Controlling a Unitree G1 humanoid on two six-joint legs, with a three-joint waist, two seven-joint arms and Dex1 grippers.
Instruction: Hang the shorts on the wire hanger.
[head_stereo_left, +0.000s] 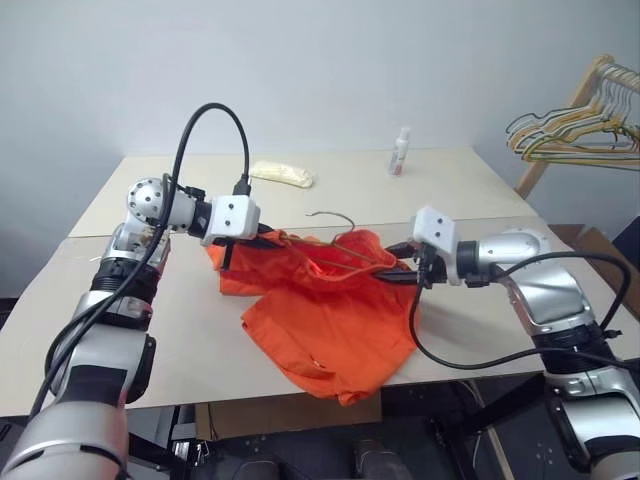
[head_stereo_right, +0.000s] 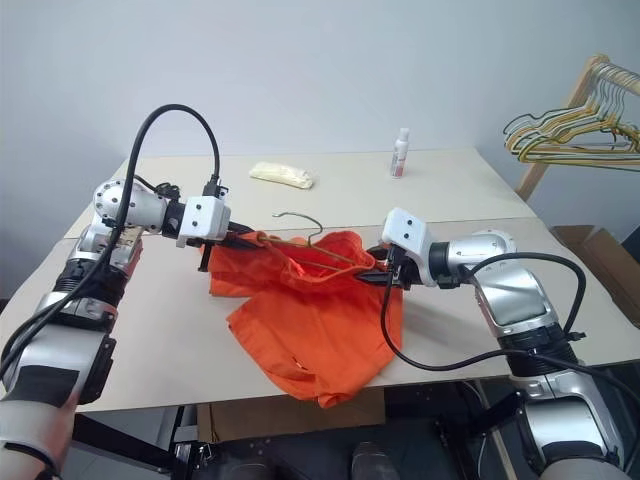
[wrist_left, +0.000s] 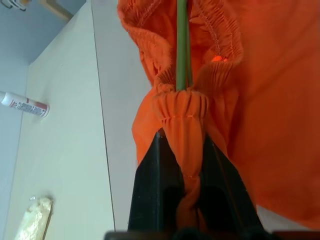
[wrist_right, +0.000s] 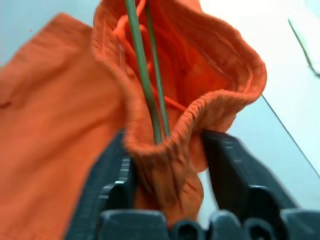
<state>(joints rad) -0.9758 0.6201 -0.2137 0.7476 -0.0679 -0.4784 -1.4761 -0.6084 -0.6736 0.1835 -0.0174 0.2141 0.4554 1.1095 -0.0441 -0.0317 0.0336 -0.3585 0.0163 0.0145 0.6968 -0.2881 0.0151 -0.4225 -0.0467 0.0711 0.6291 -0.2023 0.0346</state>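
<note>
The orange shorts (head_stereo_left: 330, 320) hang over the table's front half, held up by the gathered waistband between my two grippers. The wire hanger (head_stereo_left: 331, 216) lies inside the waistband, its hook sticking out behind, and its thin wire (wrist_left: 182, 45) runs along the waistband opening. My left gripper (head_stereo_left: 262, 238) is shut on the bunched left end of the waistband (wrist_left: 184, 115), where the wire comes out of the fabric. My right gripper (head_stereo_left: 395, 268) is closing around the right end of the waistband (wrist_right: 165, 150), with the two wire strands (wrist_right: 150, 90) between its fingers.
On the beige table (head_stereo_left: 150, 330), a white bottle (head_stereo_left: 401, 152) and a pale yellow packet (head_stereo_left: 282, 174) sit near the far edge. A wooden rack with several bunched hangers (head_stereo_left: 590, 130) stands off the table's right corner. A cardboard box (head_stereo_right: 600, 262) sits on the floor at right.
</note>
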